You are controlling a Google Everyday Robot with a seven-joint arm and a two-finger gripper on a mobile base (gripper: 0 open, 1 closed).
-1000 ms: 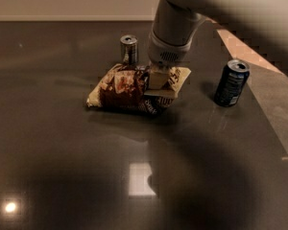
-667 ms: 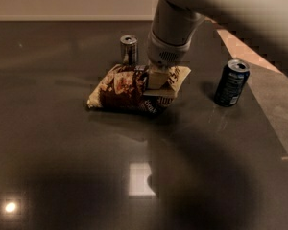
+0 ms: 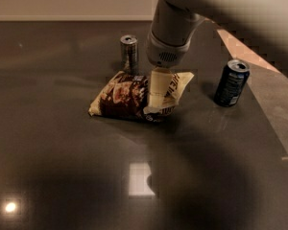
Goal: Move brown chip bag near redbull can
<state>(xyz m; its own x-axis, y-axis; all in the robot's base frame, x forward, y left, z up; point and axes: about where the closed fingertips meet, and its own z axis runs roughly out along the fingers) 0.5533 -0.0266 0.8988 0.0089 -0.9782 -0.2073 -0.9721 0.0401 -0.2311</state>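
- Pincer (image 3: 156, 94) is held low over the counter (image 3: 62, 166), near the middle of the view, hanging straight down from the pale arm (image 3: 173, 32) that enters from the upper right.
- It is seen wide open at the brown chip bag (image 3: 120, 97): one cream finger (image 3: 157, 86) is seen against the near face of the bag towards its right end, and the other is hidden behind the bag.
- The bag is laid on the counter with its long axis running across the view, from lower left to upper right.
- Its left end is rested flat on the surface, while the right end, with the cream edge and the lettering, is tipped upward beside the pincer and pointed to the upper right.
- The redbull can (image 3: 129, 54) is stood upright just behind the bag's upper edge, near it, though contact cannot be judged.
- A dark blue can (image 3: 232, 83) is stood upright well to the right, apart from the bag.
- A bright square reflection (image 3: 140, 178) is seen on the glossy counter in front of the bag.
- Compared with a second ago, the pincer is opened wider but kept at the same part of the bag, the bag is aligned as before, and both cans are unmoved.
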